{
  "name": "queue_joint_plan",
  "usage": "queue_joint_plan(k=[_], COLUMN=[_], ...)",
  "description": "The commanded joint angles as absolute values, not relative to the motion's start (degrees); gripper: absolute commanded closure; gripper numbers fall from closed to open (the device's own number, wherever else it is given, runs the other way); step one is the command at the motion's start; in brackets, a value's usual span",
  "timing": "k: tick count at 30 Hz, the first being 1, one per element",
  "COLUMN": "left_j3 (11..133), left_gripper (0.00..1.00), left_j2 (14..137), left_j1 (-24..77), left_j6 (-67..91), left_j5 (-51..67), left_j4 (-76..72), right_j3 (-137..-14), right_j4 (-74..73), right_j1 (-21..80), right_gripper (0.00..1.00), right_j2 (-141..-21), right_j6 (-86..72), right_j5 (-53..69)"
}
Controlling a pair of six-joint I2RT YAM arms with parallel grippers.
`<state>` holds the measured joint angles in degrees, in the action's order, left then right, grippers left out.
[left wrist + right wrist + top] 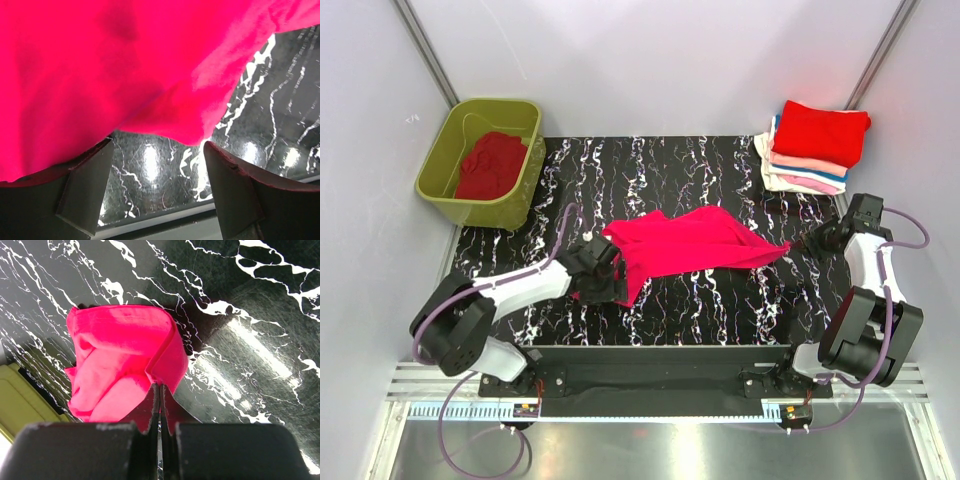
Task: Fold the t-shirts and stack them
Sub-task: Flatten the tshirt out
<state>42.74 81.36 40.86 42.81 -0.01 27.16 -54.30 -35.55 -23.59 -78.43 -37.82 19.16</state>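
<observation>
Magenta tee (692,243) stretched across the middle of the table (720,312), one gripper at each end.

In the top view the tee lies mid-frame, pulled to a point at its right end. There the right gripper (159,389) has its fingers pressed together on a bunched fold of the cloth. The left gripper (158,150) sits at the tee's left end with its fingers (85,192) spread wide apart; the cloth leaves both their tips uncovered. A stack (815,150) of folded tees, red on top, rests at upper right. A green tub (440,168) at upper left holds a crumpled red tee (490,165).
</observation>
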Motion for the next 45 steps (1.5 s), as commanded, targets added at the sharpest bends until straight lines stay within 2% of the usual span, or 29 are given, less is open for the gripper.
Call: queue_joint_plan(k=[1,6,9,11,12,13,15,17,23,24,25,31,34,38,43,44,45], left_j3=[45.08,46.67,47.63,48.07,48.42,48.60,49.13,49.74,56.33,62.34,62.40,80.90,88.21,93.33,96.84,97.55,98.43], left_gripper=[0.22,0.26,0.33,0.42,0.48,0.67,0.89,1.00,1.00,1.00,1.00,1.00,1.00,1.00,1.00,1.00,1.00], left_j2=[83.14,87.10,89.03,90.17,90.44,90.70,90.53,89.13,80.28,74.50,72.36,59.87,57.49,54.50,51.86,51.94,52.29], left_j1=[41.31,41.40,41.40,41.40,41.40,41.48,41.48,41.57,42.01,42.19,42.19,42.19,42.10,42.10,42.10,42.19,42.10], left_j6=[43.86,43.95,44.03,43.86,43.77,43.68,43.42,43.07,41.49,40.96,40.70,33.95,28.33,21.63,18.98,19.25,19.25], left_j5=[-2.98,-4.74,-5.71,-6.06,-6.06,-6.15,-6.06,-6.59,-8.08,-11.13,-11.16,-17.75,-17.14,-15.91,-15.64,-15.99,-16.00], left_j4=[23.82,23.73,23.12,23.03,22.94,22.85,23.20,25.03,36.19,44.82,47.00,58.43,61.25,62.40,60.12,59.86,60.03], right_j3=[-54.14,-53.88,-53.79,-53.70,-53.79,-53.79,-53.79,-53.79,-57.90,-63.58,-63.63,-72.06,-77.31,-85.51,-87.36,-88.32,-90.42], right_j4=[-34.01,-33.31,-33.13,-33.13,-33.05,-33.13,-32.96,-32.96,-36.38,-39.95,-39.99,-45.61,-48.77,-53.87,-48.25,-48.08,-45.55], right_j1=[-23.73,-23.73,-23.73,-23.73,-23.73,-23.73,-23.73,-23.64,-23.64,-23.64,-23.56,-23.64,-23.12,-20.66,-21.00,-21.18,-21.18], right_gripper=[1.00,1.00,1.00,1.00,1.00,1.00,1.00,1.00,1.00,1.00,1.00,1.00,1.00,1.00,1.00,1.00,1.00], right_j2=[-76.55,-77.25,-77.34,-77.43,-77.34,-77.52,-77.52,-77.43,-73.58,-69.82,-69.79,-64.87,-63.54,-62.67,-62.31,-63.79,-64.94], right_j6=[-37.18,-37.18,-37.18,-37.09,-37.18,-37.09,-37.09,-37.18,-39.63,-41.12,-41.05,-43.76,-43.95,-42.27,-44.20,-44.12,-43.95], right_j5=[20.65,21.27,21.45,21.45,21.45,21.62,21.71,21.80,27.93,29.52,29.53,34.88,36.56,32.52,27.42,28.55,35.44])
